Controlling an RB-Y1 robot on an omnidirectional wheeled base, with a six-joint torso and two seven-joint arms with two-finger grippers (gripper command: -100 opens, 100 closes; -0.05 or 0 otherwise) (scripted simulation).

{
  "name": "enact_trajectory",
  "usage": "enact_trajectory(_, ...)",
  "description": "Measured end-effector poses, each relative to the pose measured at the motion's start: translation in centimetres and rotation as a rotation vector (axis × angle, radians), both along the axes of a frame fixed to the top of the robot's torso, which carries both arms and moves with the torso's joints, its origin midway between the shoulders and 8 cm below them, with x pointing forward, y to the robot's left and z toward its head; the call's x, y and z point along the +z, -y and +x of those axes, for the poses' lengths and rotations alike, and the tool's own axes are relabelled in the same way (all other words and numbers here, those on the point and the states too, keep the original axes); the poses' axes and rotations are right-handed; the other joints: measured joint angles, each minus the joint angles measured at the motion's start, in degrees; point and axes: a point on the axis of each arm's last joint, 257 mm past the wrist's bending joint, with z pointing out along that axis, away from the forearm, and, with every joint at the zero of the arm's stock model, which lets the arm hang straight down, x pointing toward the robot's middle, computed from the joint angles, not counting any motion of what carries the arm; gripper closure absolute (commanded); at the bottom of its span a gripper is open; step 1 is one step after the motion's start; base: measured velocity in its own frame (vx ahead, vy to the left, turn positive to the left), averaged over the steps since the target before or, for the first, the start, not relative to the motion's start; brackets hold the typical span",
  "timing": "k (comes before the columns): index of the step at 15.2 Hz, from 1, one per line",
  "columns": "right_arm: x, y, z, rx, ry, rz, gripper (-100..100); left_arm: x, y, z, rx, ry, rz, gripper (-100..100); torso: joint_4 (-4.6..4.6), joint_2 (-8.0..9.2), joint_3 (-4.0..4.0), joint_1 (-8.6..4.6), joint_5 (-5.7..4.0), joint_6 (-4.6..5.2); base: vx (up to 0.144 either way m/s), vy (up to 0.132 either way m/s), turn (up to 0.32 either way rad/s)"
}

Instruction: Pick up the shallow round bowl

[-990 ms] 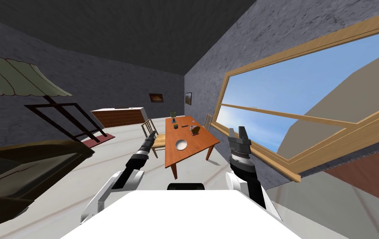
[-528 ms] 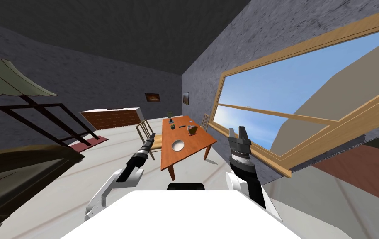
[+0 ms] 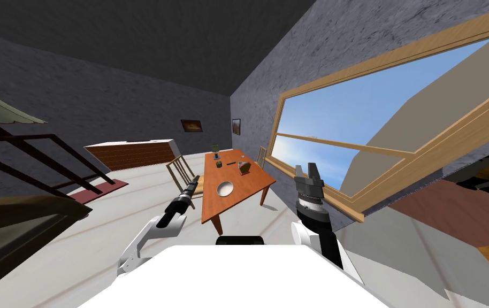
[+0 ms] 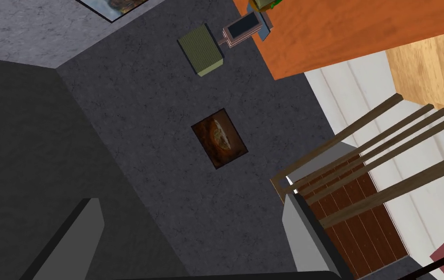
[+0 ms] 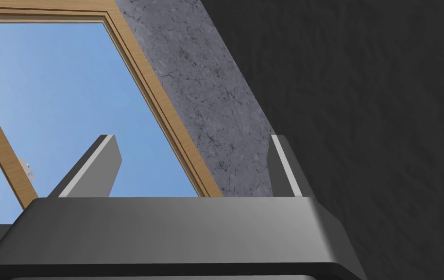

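On the orange table's (image 3: 246,184) near end lies the shallow white bowl (image 3: 224,188), beyond reach I judge: drive closer next, left gripper (image 4: 192,243) and right gripper (image 5: 192,165) spread, empty.

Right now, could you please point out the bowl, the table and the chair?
bowl (image 3: 224,188), head view, its pale inside.
table (image 3: 246,184), head view, bare orange top.
chair (image 4: 439,73), left wrist view, its seat.

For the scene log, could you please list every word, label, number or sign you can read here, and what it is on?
No readable text anywhere.
Framed picture on the dark wall: a brown image, no words.
Small box on the table beyond the bowl: too small to show any label.
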Motion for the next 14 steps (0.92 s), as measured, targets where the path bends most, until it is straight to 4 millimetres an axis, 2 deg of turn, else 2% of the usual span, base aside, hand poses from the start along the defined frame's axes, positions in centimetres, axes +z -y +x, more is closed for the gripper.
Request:
enact_trajectory(7,0.0,0.0,0.0,0.0,0.0,0.0,0,-4.9,-3.2,0.0,0.085,-0.155,-0.006,-100,-0.01,-0.03,-0.02,0.0,0.0,0.01,0.025,-0.048,-0.079)
enact_trajectory(14,0.0,0.0,0.0,0.0,0.0,0.0,0,-8.9,-5.2,-0.8,0.154,-0.289,-0.024,-100,0.0,0.02,0.01,0.03,0.01,0.0,0.022,-0.044,-0.076)
